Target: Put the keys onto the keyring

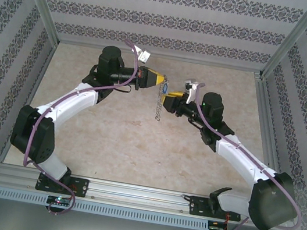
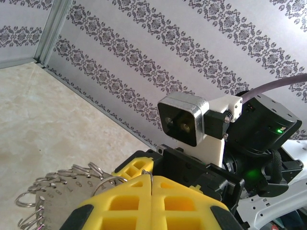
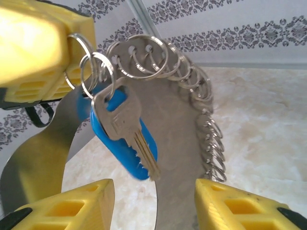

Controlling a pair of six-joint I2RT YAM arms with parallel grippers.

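1. The left fingers [image 2: 182,203] are clenched on the keyring [image 3: 177,115], pinching one of its small wire rings. They hold it in the air above the desk [image 1: 107,143], toward the far middle, with a tail of rings dangling straight down
2. The key [image 3: 123,122], a silver blade over a blue part, hangs from a ring at the top of the keyring. It is just right of the left fingers, tip pointing down
3. The right fingers [image 3: 72,206] are released and partly open just below the key's tip, gripping nothing. The keyring's flat metal band runs down between them; I cannot tell whether it touches either one
4. As I judge it, the key is already threaded, so the step in hand is seating it and backing away cleanly
5. To do that well, the left pinch should be firm so the ring does not swing. The right fingers should move slowly and stay clear of the dangling rings. Any nudge should go on the key's head, not its blade
6. The keyring is the one carrier here: one ring bears the key, and the others along its edge look bare
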